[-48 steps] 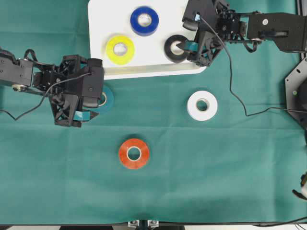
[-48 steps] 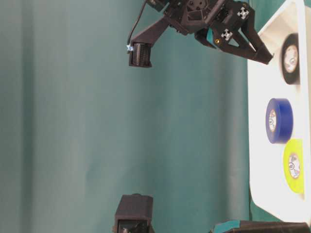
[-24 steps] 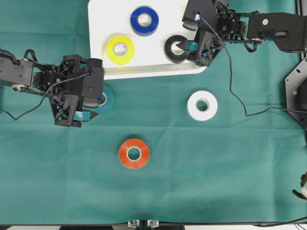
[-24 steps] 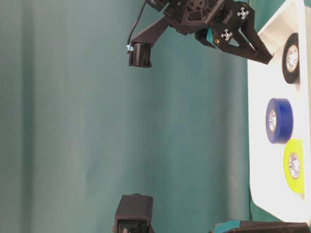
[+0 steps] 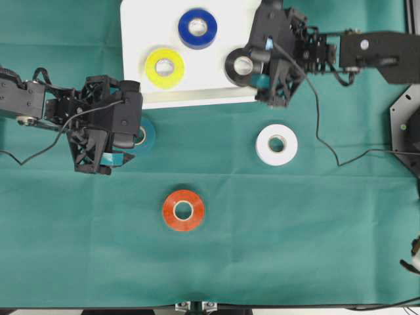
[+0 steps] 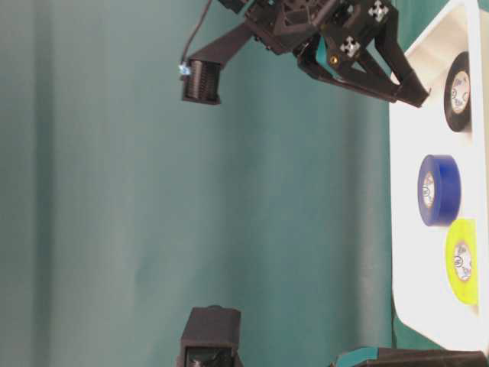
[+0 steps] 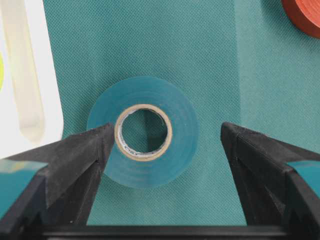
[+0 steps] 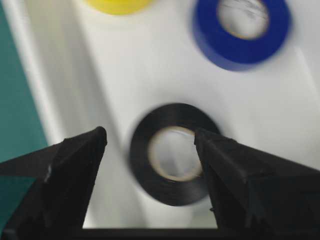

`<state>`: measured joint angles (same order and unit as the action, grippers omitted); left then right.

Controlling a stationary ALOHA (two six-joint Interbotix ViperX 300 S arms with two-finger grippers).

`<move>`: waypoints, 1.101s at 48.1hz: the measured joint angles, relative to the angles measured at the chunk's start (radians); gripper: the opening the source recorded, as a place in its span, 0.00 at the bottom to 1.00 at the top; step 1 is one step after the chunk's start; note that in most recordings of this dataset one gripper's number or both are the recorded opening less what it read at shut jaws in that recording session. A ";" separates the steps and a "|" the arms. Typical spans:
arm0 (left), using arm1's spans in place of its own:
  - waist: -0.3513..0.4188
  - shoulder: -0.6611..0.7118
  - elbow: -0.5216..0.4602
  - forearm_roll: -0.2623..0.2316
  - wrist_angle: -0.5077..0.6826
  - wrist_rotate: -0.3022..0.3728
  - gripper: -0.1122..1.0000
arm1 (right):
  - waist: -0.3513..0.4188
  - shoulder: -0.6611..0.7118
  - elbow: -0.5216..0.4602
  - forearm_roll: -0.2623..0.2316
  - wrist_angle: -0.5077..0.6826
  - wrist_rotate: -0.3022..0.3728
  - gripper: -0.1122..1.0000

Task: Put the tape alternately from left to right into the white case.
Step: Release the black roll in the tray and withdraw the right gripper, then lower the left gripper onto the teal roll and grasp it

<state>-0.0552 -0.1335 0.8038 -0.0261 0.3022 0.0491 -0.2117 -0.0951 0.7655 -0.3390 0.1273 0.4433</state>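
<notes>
here the right gripper (image 8: 150,142) hangs open, jaws spread past the black roll (image 5: 241,65) lying near the right edge of the white case (image 5: 134,59), beside blue (image 5: 197,28) and yellow (image 5: 165,67). the left gripper (image 7: 162,137), open too, straddles the teal roll (image 7: 142,131); overhead shows white (image 5: 276,144) and orange-red (image 5: 183,210) on open cloth (image 5: 295,230).

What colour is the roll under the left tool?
Teal roll, pale core; clearest in the left wrist view.

My robot lab bench.
Green cloth (image 5: 295,230) under me, loose cables (image 5: 325,131), my other arm (image 5: 39,102) bolted nearby.
</notes>
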 measured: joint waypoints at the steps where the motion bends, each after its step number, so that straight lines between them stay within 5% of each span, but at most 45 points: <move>1: 0.000 0.000 0.000 0.000 0.000 0.000 0.80 | 0.011 -0.003 0.000 0.000 -0.002 0.000 0.80; 23: 0.000 0.000 0.000 0.000 0.000 -0.002 0.80 | 0.239 -0.008 0.000 0.000 -0.034 0.005 0.80; 53: -0.006 0.000 0.002 -0.003 0.000 -0.025 0.80 | 0.282 -0.008 0.005 0.000 -0.037 0.043 0.80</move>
<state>-0.0614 -0.1335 0.8053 -0.0291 0.3022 0.0245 0.0706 -0.1028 0.7701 -0.3390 0.0905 0.4863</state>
